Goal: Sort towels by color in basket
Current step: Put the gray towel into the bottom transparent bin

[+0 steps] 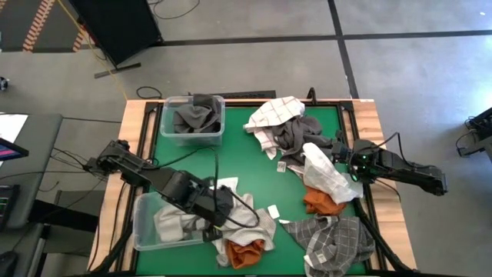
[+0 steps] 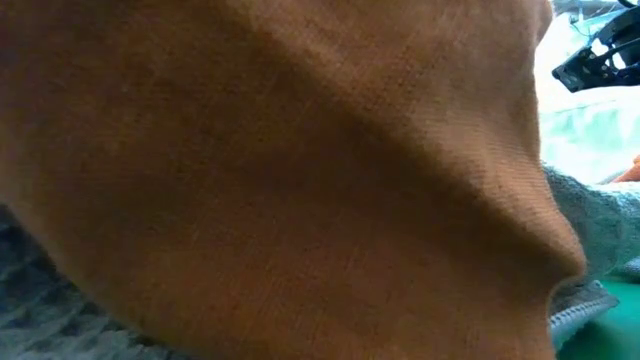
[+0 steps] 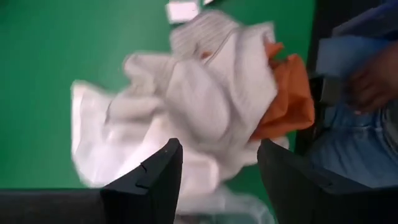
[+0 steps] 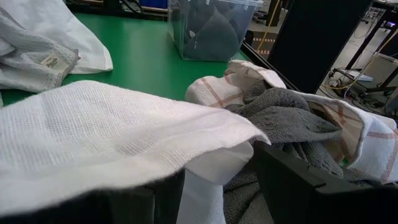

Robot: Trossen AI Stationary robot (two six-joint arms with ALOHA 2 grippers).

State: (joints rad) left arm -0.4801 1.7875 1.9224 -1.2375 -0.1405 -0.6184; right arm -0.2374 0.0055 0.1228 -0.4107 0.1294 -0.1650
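Note:
My left gripper (image 1: pixel 223 208) (image 3: pixel 219 146) hangs open above cream and white towels (image 3: pixel 186 106) at the near-left bin (image 1: pixel 144 231); nothing is between its fingers. A rust orange towel (image 3: pixel 289 99) (image 1: pixel 246 252) lies beside them, half under a white one. The far-left bin (image 1: pixel 192 119) holds dark grey towels. At the right lies a pile: a white towel with thin stripes (image 1: pixel 277 114), a dark grey one (image 1: pixel 296 138), a white one (image 1: pixel 327 175), an orange one (image 1: pixel 321 201) and a grey checked one (image 1: pixel 334 242). My right gripper (image 1: pixel 347 161) (image 4: pixel 214 171) rests open at the pile. My right gripper lies under the white towel (image 4: pixel 112 130), which is draped over its fingers from above. A fold of it (image 4: pixel 214 165) hangs in the gap between them. The fingers stand apart and point level toward the table's left. My left gripper touches nothing.
An orange towel (image 2: pixel 280 150) right in front of the low camera blocks nearly all of that view. Bare green table (image 1: pixel 246 158) lies between the bins and the pile. A person's hand (image 3: pixel 373 81) and leg show past the near edge.

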